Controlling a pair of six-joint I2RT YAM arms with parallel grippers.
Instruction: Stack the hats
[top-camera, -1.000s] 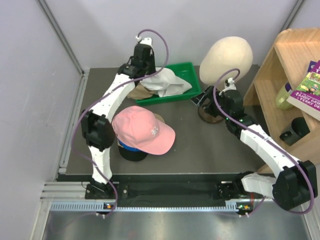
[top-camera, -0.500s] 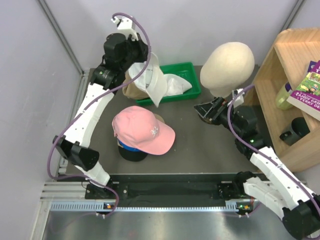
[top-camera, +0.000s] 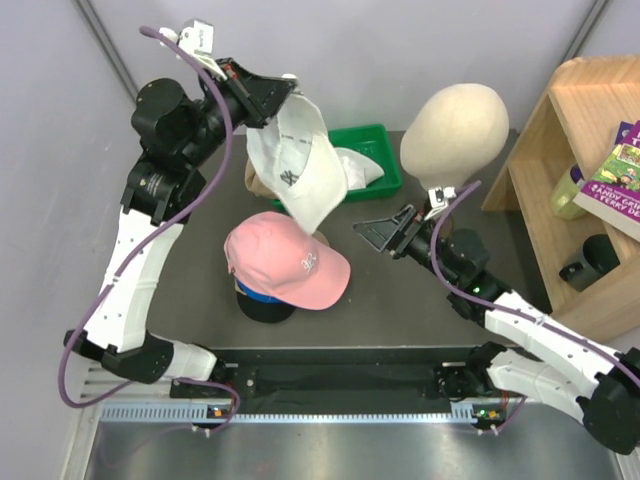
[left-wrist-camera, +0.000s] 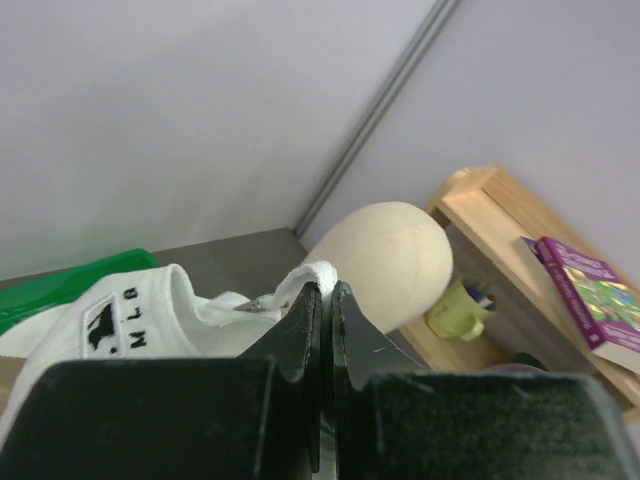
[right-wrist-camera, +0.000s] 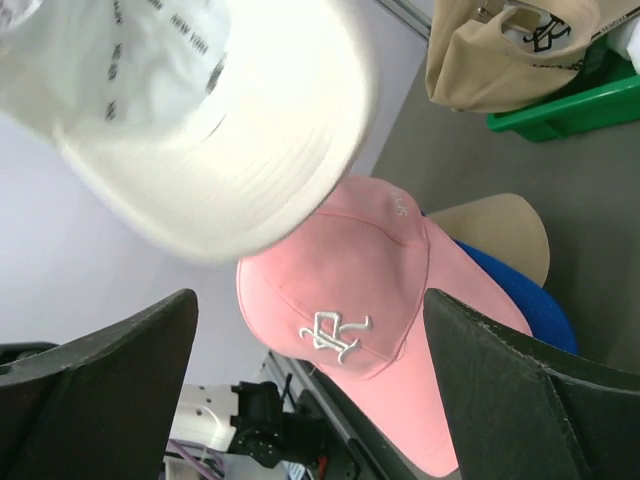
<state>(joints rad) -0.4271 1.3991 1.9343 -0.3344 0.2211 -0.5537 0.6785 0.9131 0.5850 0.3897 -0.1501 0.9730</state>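
Bare table (top-camera: 395, 300) right of pink hat (top-camera: 290, 262) passable; hanging white hat (top-camera: 295, 165), mannequin head (top-camera: 455, 125), green bin (top-camera: 372, 135) obstruct rear.

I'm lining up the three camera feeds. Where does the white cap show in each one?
Top external: white cap upper centre-left, in the air, its brim overlapping the pink cap.
Left wrist: white cap lower left, pinched by the shut left gripper.
Right wrist: white cap upper left, blurred, with the pink cap below it.
Shared landmark: green bin, visible in all three views.
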